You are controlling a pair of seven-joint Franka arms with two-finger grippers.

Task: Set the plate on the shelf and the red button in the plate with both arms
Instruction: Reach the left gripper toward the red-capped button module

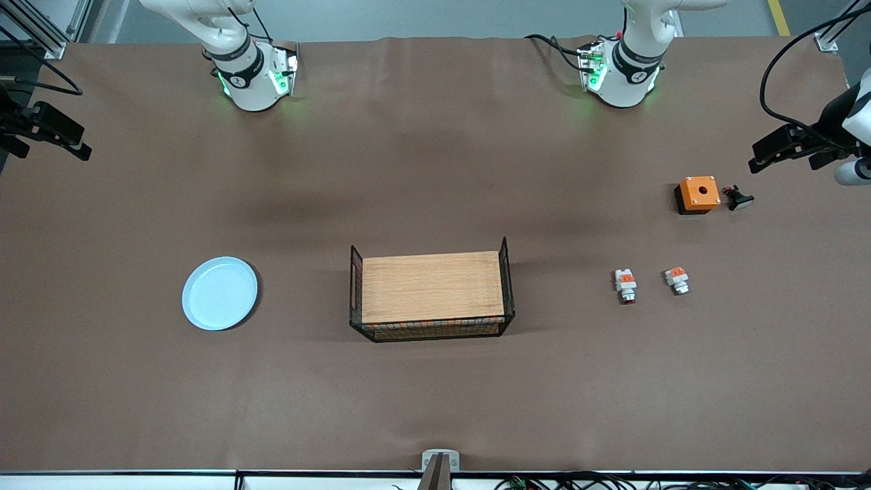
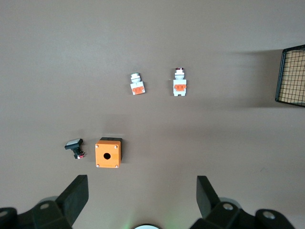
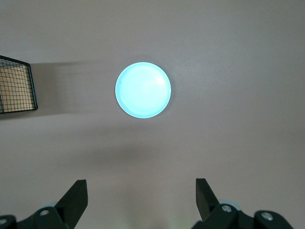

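Note:
The pale blue plate (image 1: 220,293) lies flat on the brown table toward the right arm's end; it also shows in the right wrist view (image 3: 143,89). The red button (image 1: 626,284), white and orange with a dark red tip, lies on its side toward the left arm's end, also in the left wrist view (image 2: 179,82). My left gripper (image 1: 782,151) hangs open and empty high over the table by the orange box; its own view (image 2: 142,183) shows bare table between the fingers. My right gripper (image 1: 58,133) hangs open and empty high over its end (image 3: 141,186).
A black wire basket (image 1: 507,272) with a wooden board inside stands mid-table. An alike white-and-orange part with a pale tip (image 1: 678,280) lies beside the red button. An orange box with a hole (image 1: 698,194) and a small black switch (image 1: 738,198) lie farther from the camera.

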